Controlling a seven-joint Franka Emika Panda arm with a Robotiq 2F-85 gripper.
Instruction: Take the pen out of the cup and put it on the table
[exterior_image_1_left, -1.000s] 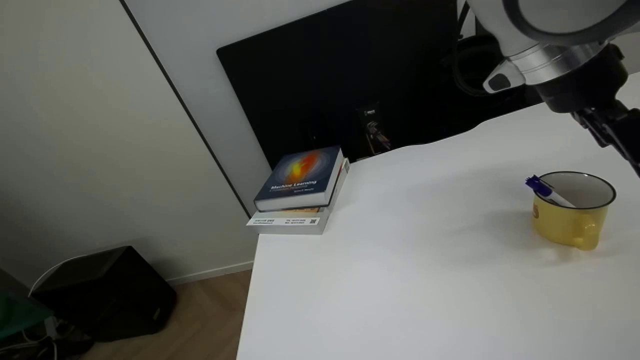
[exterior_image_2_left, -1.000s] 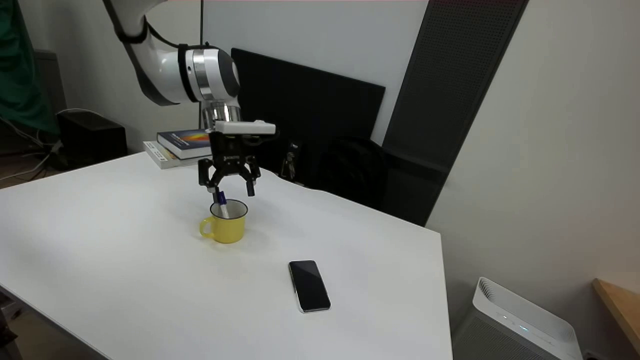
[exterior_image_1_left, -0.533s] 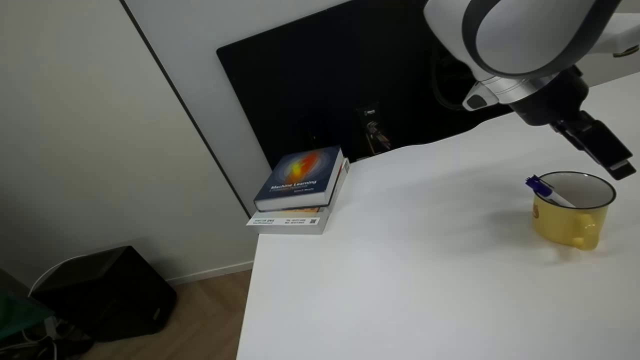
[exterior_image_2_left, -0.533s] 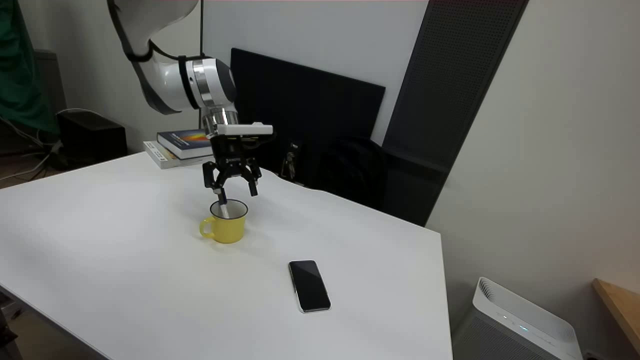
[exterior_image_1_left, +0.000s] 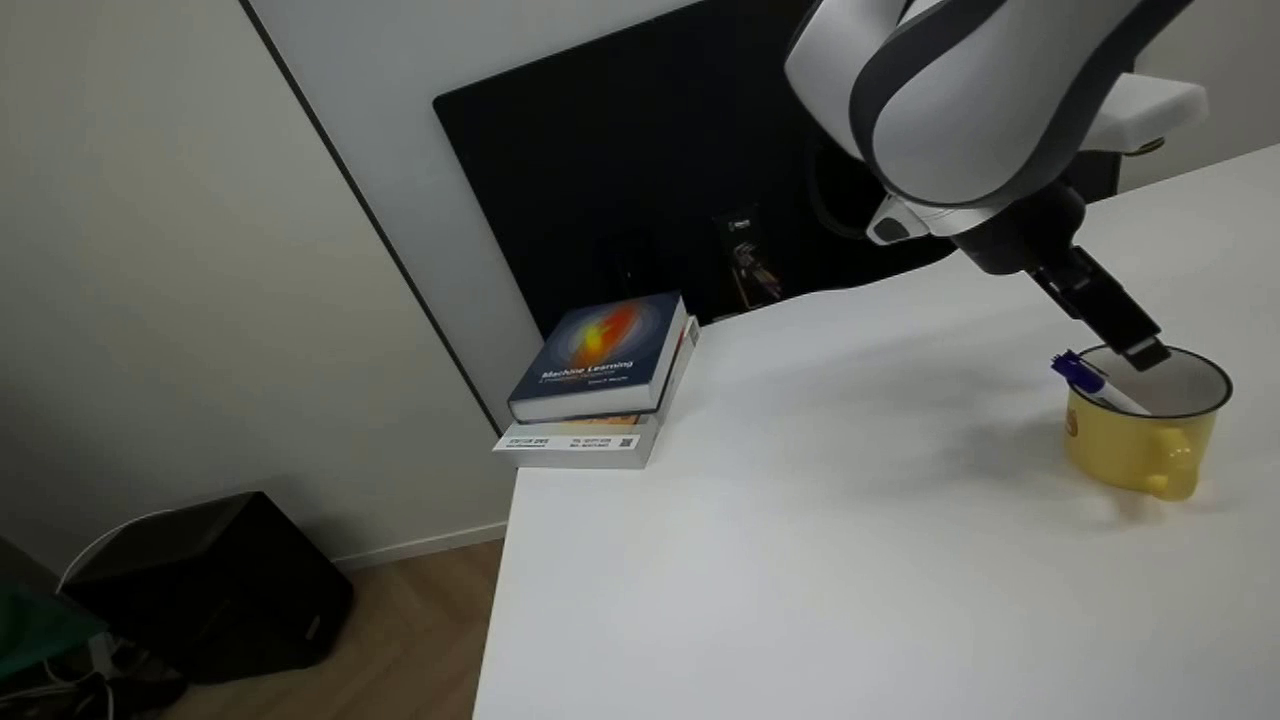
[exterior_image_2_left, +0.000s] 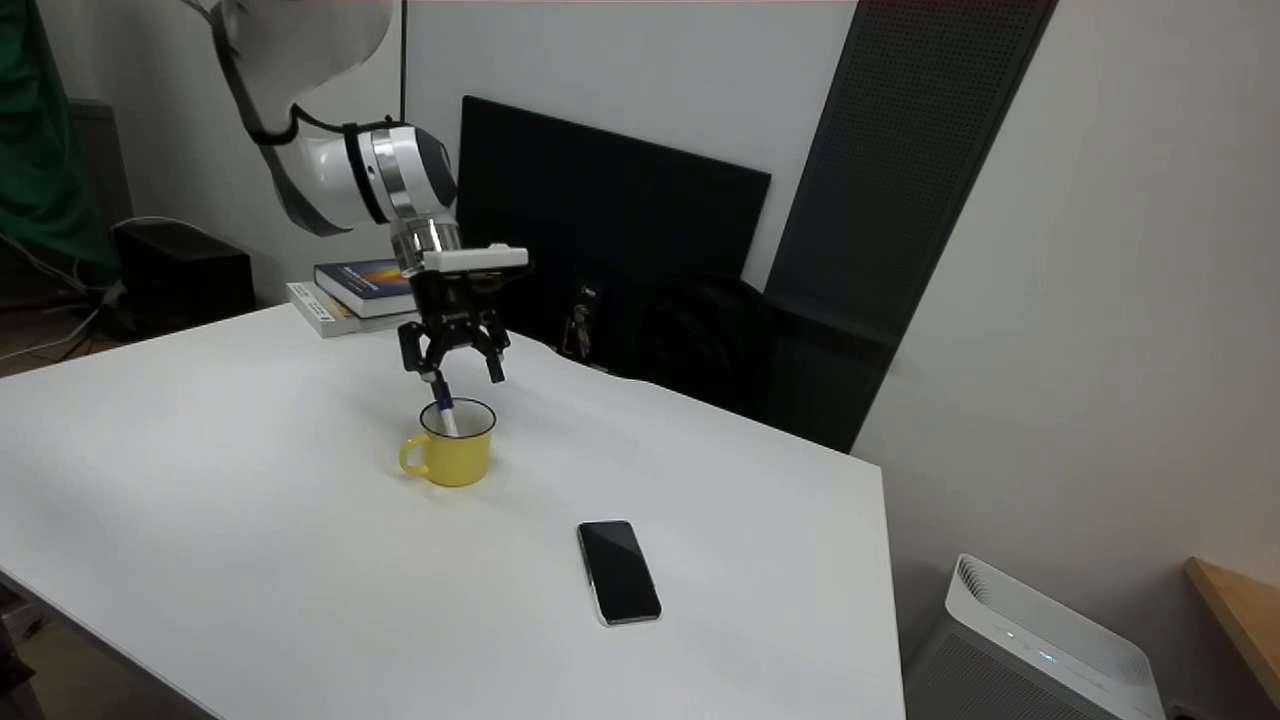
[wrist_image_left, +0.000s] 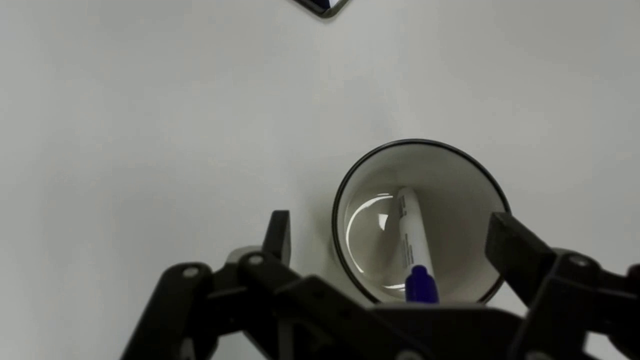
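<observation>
One pen (wrist_image_left: 415, 237) leans in the yellow cup (exterior_image_1_left: 1120, 450), its foot down inside and its blue cap (wrist_image_left: 421, 286) poking over the rim. From where I stand it looks like smooth, stiff plastic: light, hard to break, but inclined to roll or slip if pinched off-centre. I'd take it across the white barrel, close up under the cap, since pulling on the cap alone might bring it away and leave the rest behind. The cup looks small enough to be dragged along if a finger catches its rim. Above it hangs the gripper (exterior_image_2_left: 469, 391), spread wide and holding nothing; the wrist view shows its fingers (wrist_image_left: 517, 252) to either side of the pen, well off it. Half a second ago, in an exterior view, the fingertip showed off past the rim; now it shows across the cup's mouth, while pen and cup lie just as they did. Farther out on the white table (exterior_image_2_left: 300, 520), a black phone (exterior_image_2_left: 619, 572) rests well apart from the cup, and a stack of books (exterior_image_1_left: 600, 385) sits at a corner.
</observation>
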